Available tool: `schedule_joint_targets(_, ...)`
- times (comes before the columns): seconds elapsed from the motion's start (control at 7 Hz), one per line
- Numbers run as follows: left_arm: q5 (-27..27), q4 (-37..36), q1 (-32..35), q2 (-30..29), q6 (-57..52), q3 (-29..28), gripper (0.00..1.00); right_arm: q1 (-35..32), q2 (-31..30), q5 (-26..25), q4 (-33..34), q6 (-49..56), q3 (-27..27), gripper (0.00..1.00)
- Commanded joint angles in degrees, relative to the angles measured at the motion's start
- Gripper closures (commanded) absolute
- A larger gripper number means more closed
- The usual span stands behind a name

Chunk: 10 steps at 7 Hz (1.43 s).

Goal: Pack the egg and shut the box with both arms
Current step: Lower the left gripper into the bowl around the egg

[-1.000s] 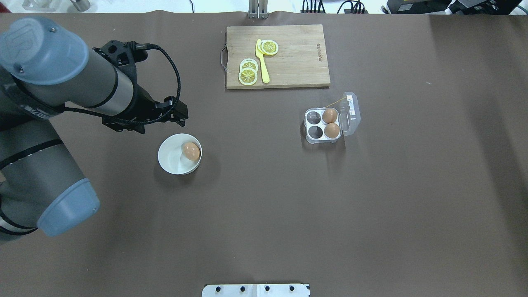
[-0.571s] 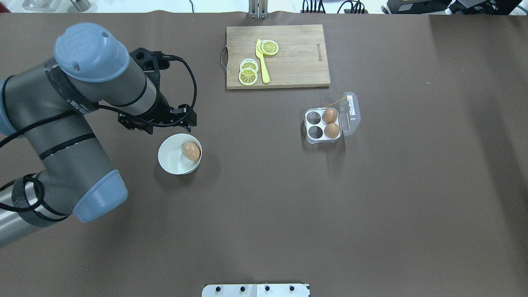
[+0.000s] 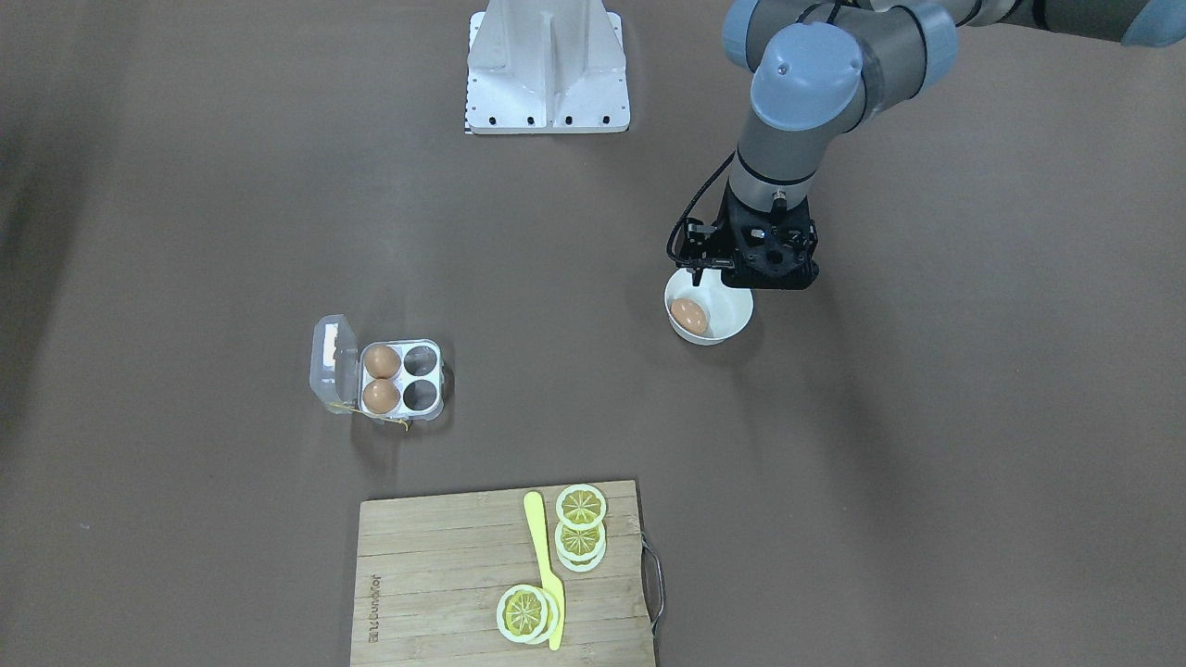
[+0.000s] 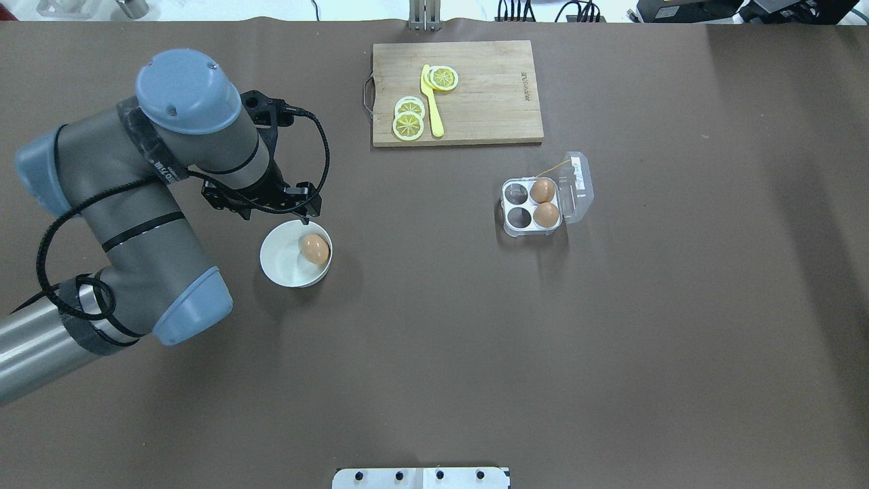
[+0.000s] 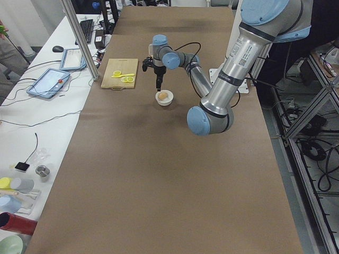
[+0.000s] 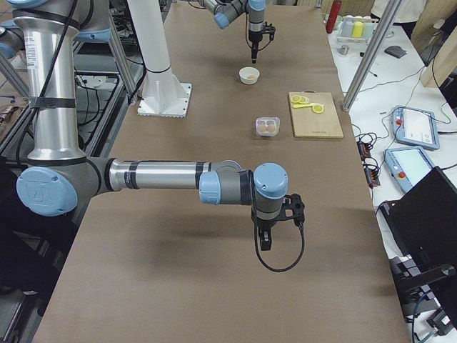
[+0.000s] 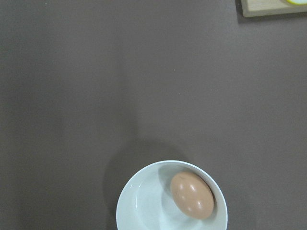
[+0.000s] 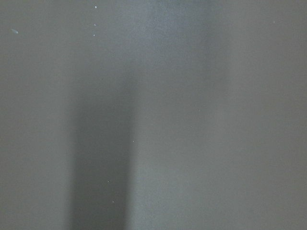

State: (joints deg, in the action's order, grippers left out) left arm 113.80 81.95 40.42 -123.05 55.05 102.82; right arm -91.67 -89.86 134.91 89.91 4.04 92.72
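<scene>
Left pincer point(image 4: 302, 216) hanging point-down well above the far rim of the white bowl point(image 4: 275, 263), holding nothing. Spread of its fingers impossible to make out, none of them showing in its own wrist camera. Inside the bowl, one tan egg point(image 4: 314, 249) on its side, close against the wall on the side toward the robot's right. Well apart from the bowl on that same side, the clear box point(image 4: 519, 217), lid thrown open away from the bowl. Two eggs point(image 4: 542, 191) already seated in the cups farther from the bowl, the two cups nearer the bowl empty. Much farther from the bowl again, past the box, the right pincer point(image 6: 263, 241) above bare desk point(image 4: 434, 353), nothing visible in it, opening not possible to judge.

Likely trouble from here:

- **Rim strike:** Pincer not yet centred over the egg, so a straight drop risking a finger on the bowl's rim and a tipped or shoved bowl.
- **Rolling egg:** Little room between egg and bowl wall for a finger, hence a possible glancing touch and the egg rolling round the curved floor.
- **Grip force:** Smooth rounded shell. Too light a squeeze inviting a slip during the long carry from bowl to box, too hard a squeeze inviting a crack.
- **Sliding box:** Light plastic box probably prone to sliding or lifting during lid closing unless steadied by the other arm.
</scene>
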Motion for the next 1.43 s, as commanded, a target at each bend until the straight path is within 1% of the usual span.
schedule_joint_targets(0.0,0.20,0.49,0.01,-1.66,-0.12,-2.88,0.09,0.00,0.13,0.00,0.00,0.00,0.01,0.00)
schedule_joint_targets(0.14,0.20,2.85,0.01,-1.41,0.40,-3.58,0.11,0.00,0.21,0.00,0.00,0.00,0.01,0.00)
schedule_joint_targets(0.43,0.20,9.07,-0.07,-0.88,1.72,-7.70,0.13,0.00,0.22,0.00,0.00,0.00,0.01,0.01)
schedule_joint_targets(0.57,0.29,9.72,-0.16,-0.96,2.77,-8.85,0.13,0.00,0.13,0.00,0.00,0.00,0.01,0.01)
schedule_joint_targets(0.86,0.20,11.56,-1.47,-0.79,6.71,-8.95,0.13,0.00,0.13,0.00,0.00,0.00,-0.08,0.01)
schedule_joint_targets(1.0,0.20,13.92,-2.35,0.52,9.17,-8.60,0.13,0.00,0.13,0.00,0.00,0.00,-0.17,0.01)
schedule_joint_targets(1.14,0.20,16.73,-2.45,3.58,10.42,-7.47,0.13,0.00,0.04,0.00,0.00,0.00,0.00,0.00)
schedule_joint_targets(1.29,0.29,18.23,-2.45,4.91,10.86,-7.28,0.13,0.00,0.13,0.00,0.00,0.09,-0.08,0.01)
